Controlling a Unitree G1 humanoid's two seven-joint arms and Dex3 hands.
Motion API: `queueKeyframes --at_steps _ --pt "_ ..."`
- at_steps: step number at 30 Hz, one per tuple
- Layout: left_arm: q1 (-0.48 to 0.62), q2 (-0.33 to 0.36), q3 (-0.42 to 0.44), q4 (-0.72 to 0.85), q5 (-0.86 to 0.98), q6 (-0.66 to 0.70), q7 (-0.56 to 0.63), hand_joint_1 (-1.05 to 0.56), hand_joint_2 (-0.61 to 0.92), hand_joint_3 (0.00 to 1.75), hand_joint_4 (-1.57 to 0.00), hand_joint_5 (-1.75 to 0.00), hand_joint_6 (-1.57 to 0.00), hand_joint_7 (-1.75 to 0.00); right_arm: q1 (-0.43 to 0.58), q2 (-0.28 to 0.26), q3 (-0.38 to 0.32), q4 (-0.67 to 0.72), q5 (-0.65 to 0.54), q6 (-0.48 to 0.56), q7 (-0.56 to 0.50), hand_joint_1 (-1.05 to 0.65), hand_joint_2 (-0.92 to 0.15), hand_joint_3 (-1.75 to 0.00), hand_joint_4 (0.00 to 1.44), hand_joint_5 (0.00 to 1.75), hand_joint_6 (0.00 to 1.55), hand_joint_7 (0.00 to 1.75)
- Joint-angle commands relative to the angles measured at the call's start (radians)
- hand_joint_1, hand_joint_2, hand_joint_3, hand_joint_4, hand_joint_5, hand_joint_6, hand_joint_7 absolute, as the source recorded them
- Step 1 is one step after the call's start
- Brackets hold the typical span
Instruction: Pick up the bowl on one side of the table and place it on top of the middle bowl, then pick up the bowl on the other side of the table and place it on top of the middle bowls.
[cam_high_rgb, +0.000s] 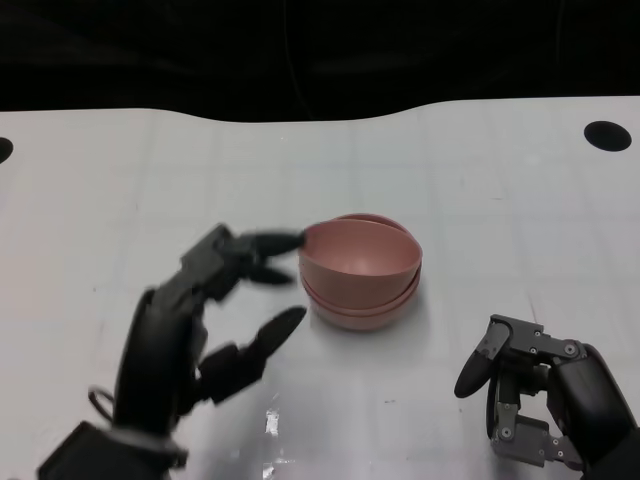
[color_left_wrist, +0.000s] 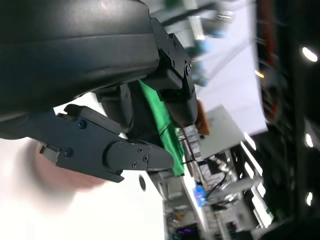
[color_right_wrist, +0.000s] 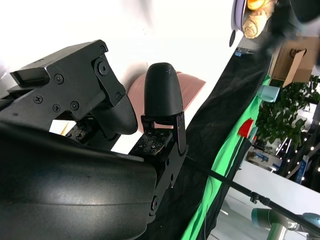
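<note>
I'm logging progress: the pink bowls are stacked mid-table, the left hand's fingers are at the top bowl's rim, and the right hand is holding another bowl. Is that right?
Not quite. The right hand holds nothing; in the head view it is raised above the table apart from the stack. The pink bowls are stacked mid-table, but the left hand has its fingers in the air, higher than the stack.

A: What stands around the stacked pink bowls (cam_high_rgb: 361, 272)?
B: The left hand (cam_high_rgb: 225, 300) crowds their left side, both fingertips in the air, higher than the stack.
A: And right of the bowls?
B: Bare table (cam_high_rgb: 500, 200); the right hand (cam_high_rgb: 525, 390) hovers well apart, nearer the robot.
</note>
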Motion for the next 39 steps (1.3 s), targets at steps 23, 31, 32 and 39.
queueKeyframes --at_steps 23,31,32,39 --pt "0.127 -0.088 0.108 -0.144 -0.24 0.44 -0.161 -0.21 0.43 1.27 -0.93 -1.75 -0.76 -1.63 0.103 0.012 -0.035 -0.209 0.101 0.176 0.018 -0.02 -0.33 -1.53 0.9 1.67 0.83 1.38" --pt "0.117 -0.08 0.145 -0.132 -0.207 0.448 -0.169 -0.21 0.41 1.3 -0.95 -1.75 -0.76 -1.66 0.101 0.014 -0.028 -0.151 0.08 0.093 0.02 -0.02 -0.34 -1.49 0.87 1.63 0.83 1.37" --pt "0.116 -0.081 0.148 -0.13 -0.205 0.447 -0.171 -0.21 0.4 1.31 -0.95 -1.75 -0.76 -1.65 0.099 0.014 -0.029 -0.144 0.08 0.085 0.021 -0.03 -0.34 -1.49 0.87 1.62 0.83 1.36" --pt "0.119 -0.081 0.154 -0.133 -0.195 0.443 -0.185 -0.21 0.4 1.28 -0.95 -1.75 -0.79 -1.6 0.089 0.004 -0.039 -0.102 0.066 0.018 0.02 -0.04 -0.35 -1.44 0.85 1.64 0.83 1.28"
